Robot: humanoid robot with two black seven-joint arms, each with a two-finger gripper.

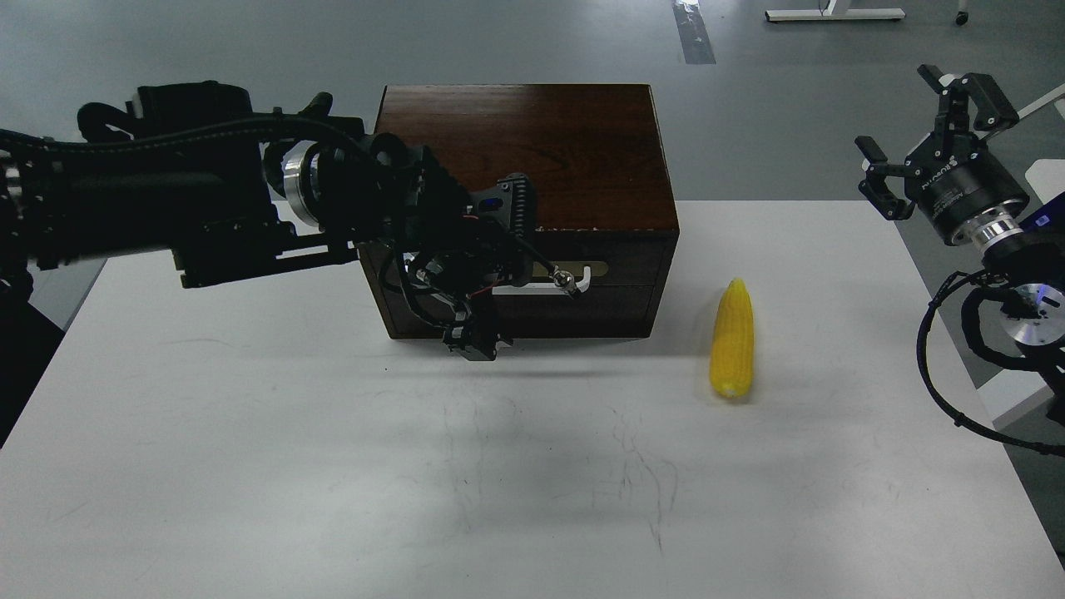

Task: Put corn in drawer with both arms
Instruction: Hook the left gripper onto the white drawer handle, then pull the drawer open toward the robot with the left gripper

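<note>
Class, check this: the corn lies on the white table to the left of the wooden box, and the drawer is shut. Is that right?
Not quite. The head view shows the corn on the table to the right of the box, not the left. The drawer does look shut.

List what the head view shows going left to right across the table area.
left gripper at the white handle of the drawer → corn on the white table → right gripper, open, off the table's edge.
</note>
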